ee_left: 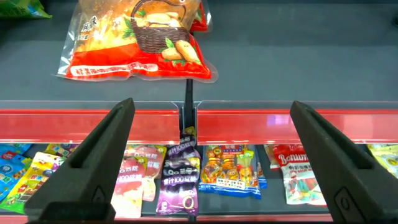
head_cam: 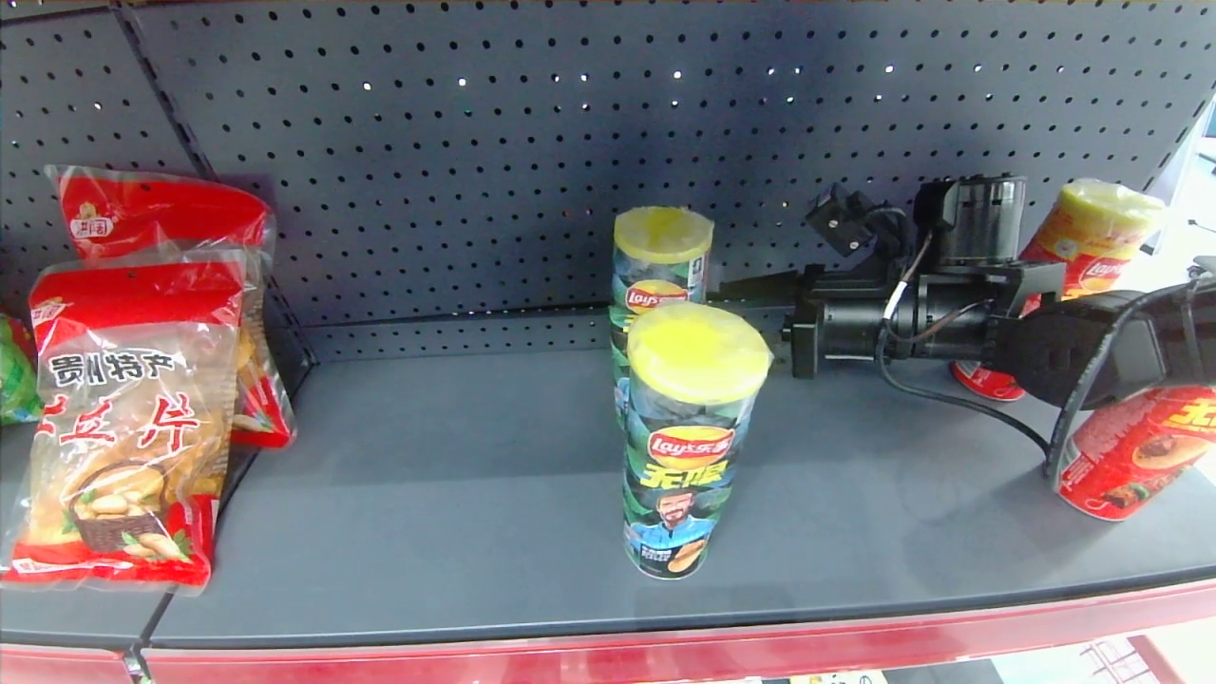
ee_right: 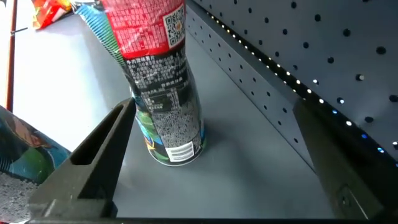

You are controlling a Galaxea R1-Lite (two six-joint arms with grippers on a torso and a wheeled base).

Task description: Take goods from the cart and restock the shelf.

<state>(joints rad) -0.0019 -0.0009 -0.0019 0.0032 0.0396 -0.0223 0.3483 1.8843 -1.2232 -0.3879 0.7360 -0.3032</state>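
Left wrist view: the left gripper (ee_left: pixel 211 111) is held before the red front edge of the shelf (ee_left: pixel 280 74), its fingers spread wide with nothing between them; it is judged to be kept clear of the work. A snack bag (ee_left: pixel 137 37) is set just behind that edge at the shelf's left end, label outward for display.

At the middle of the shelf the front green can (head_cam: pixel 689 446) is stood upright near the front edge, and the rear green can (head_cam: pixel 660 256) directly behind it by the back panel (head_cam: pixel 427 142), presumably as one stocked file.

Right of them, the right gripper (head_cam: pixel 746 285) is held along the back edge, fingers opened wide; the rear green can stands at the mouth of that gap, close beside one finger; contact cannot be told, but nothing is clamped. Two red cans (head_cam: pixel 1130 446) are stood near the right end.
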